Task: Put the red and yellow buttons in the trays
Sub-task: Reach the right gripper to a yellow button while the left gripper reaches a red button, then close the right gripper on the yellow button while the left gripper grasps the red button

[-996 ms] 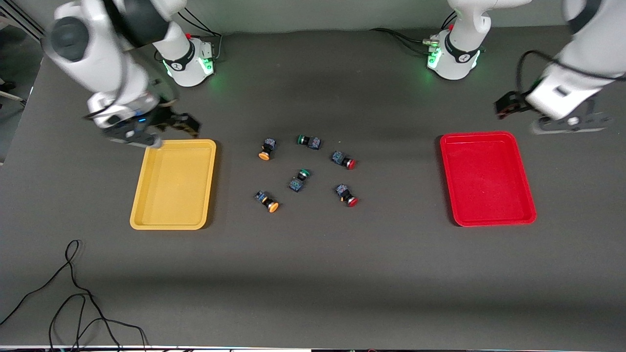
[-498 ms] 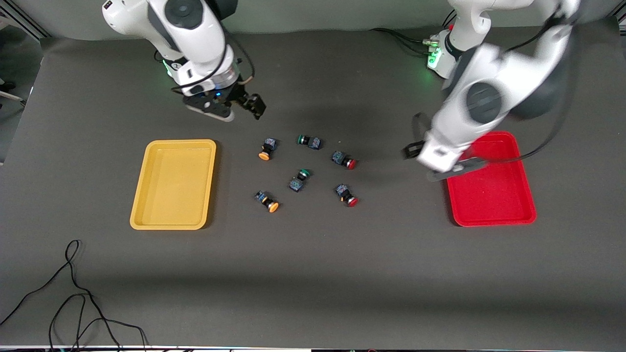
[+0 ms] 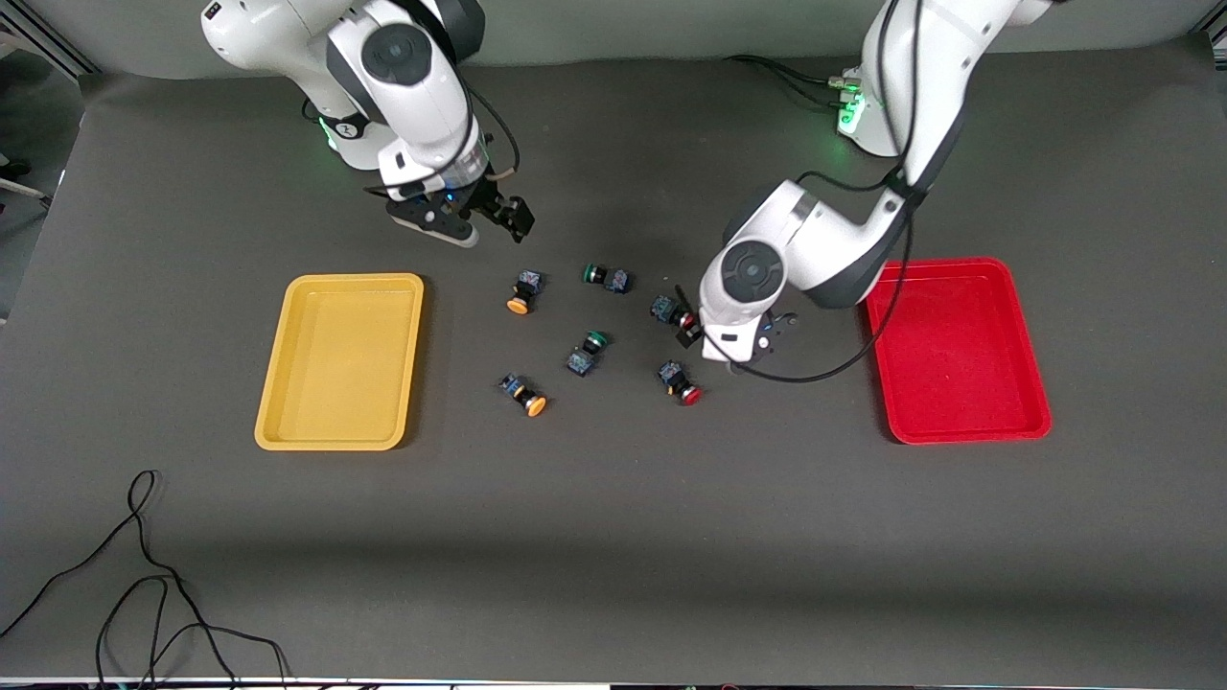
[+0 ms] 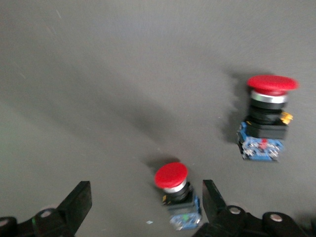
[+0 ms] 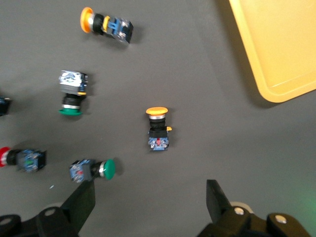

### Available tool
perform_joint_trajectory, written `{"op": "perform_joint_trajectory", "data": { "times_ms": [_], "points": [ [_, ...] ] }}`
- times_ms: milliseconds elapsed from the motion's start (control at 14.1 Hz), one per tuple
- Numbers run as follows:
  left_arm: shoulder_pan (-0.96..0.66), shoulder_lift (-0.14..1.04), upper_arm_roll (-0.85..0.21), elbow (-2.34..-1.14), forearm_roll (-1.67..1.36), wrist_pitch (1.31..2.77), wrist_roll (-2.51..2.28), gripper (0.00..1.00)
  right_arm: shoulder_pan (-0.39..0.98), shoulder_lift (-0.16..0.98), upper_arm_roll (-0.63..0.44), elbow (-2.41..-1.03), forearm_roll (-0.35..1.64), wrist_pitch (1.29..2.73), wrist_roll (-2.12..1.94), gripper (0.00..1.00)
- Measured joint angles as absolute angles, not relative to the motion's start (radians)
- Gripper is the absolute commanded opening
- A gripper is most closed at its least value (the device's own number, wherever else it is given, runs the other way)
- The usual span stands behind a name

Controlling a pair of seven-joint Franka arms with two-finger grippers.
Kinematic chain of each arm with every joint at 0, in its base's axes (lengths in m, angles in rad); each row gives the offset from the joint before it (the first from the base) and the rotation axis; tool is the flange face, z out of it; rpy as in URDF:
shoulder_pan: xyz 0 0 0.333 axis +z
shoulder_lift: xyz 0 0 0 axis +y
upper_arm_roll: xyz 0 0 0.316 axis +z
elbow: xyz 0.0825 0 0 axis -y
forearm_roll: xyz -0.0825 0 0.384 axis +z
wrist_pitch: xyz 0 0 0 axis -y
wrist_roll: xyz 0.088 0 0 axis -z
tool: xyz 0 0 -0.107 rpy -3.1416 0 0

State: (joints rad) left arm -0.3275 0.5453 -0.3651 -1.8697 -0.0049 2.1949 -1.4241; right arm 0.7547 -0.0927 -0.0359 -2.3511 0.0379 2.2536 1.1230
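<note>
Six small buttons lie in the middle of the table. Two have yellow caps (image 3: 522,292) (image 3: 524,395), and two have red caps (image 3: 671,311) (image 3: 679,381). My left gripper (image 3: 688,328) is open and low over the red button (image 4: 173,178) that lies farther from the front camera. That button sits between the fingers, close to one finger (image 4: 212,197). The other red button (image 4: 266,118) lies apart from it. My right gripper (image 3: 491,217) hangs open and holds nothing, over bare table beside a yellow button (image 5: 158,126). The yellow tray (image 3: 340,361) and the red tray (image 3: 954,350) hold nothing.
Two green-capped buttons (image 3: 606,277) (image 3: 587,353) lie among the others. In the right wrist view they are the green-capped buttons (image 5: 73,91) (image 5: 91,169). A black cable (image 3: 144,575) lies near the table's front edge at the right arm's end.
The left arm swung in from the red tray's end to over the red button. The right arm moved from the yellow tray's corner toward the buttons. Both grippers stayed open.
</note>
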Motion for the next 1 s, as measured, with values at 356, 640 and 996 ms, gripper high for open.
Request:
{"op": "perform_joint_trajectory", "data": {
  "times_ms": [356,640,996],
  "points": [
    [-0.373,0.673,-0.372,-1.842,-0.007,2.275,-1.486,0.97,0.796,0.115,-0.037,-2.388,0.038,2.494,1.174,1.00],
    [-0.379,0.679,-0.390,-1.824,-0.032,2.276,-1.488,0.87,0.809,0.244,-0.040,-2.420,0.038,2.680,1.187,1.00],
    [-0.400,0.680,-0.403,-1.823,-0.033,2.276,-1.488,0.13,0.809,0.324,-0.046,-2.437,0.038,2.767,1.187,0.52]
  ]
}}
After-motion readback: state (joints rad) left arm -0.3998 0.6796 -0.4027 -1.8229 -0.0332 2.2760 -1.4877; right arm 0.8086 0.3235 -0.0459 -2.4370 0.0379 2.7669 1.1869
